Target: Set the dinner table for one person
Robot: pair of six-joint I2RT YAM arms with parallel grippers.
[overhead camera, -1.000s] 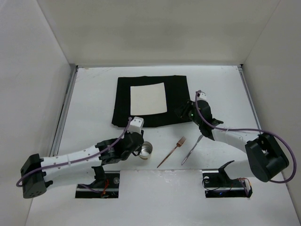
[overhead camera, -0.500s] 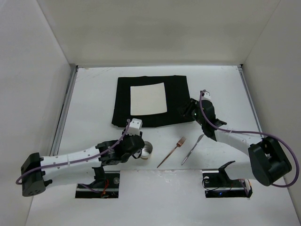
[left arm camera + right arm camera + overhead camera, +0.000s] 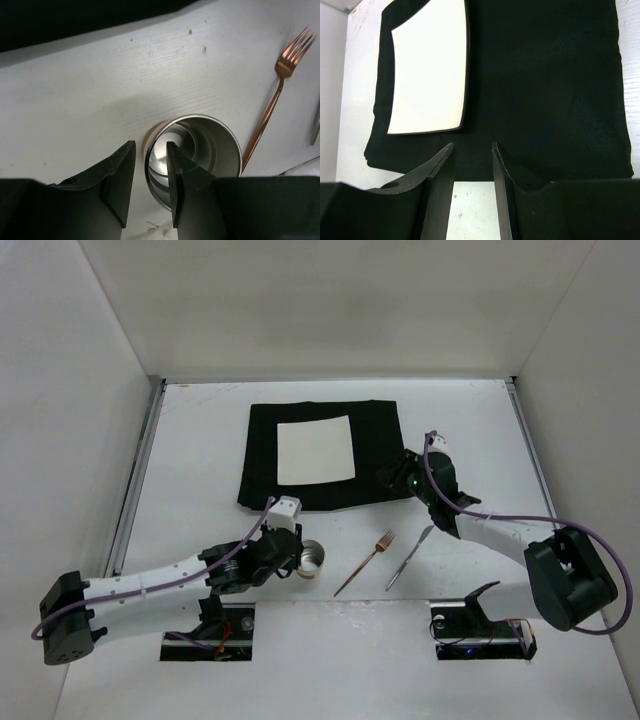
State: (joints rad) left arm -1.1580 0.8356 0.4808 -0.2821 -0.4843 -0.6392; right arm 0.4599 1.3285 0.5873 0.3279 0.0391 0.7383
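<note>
straddling the cup (image 3: 200,140) rim, likely to pinch it, the left end effector (image 3: 150,145) sits narrow, unclosed; the right end effector (image 3: 472,145) hangs open, empty.

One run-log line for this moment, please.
left gripper: open, straddling steel cup wall | right gripper: open, empty, over black mat's near edge | fork, knife: on dinner table, off mat

walls (image 3: 340,300): plain white, three sides; light: even, soft shadows
</note>
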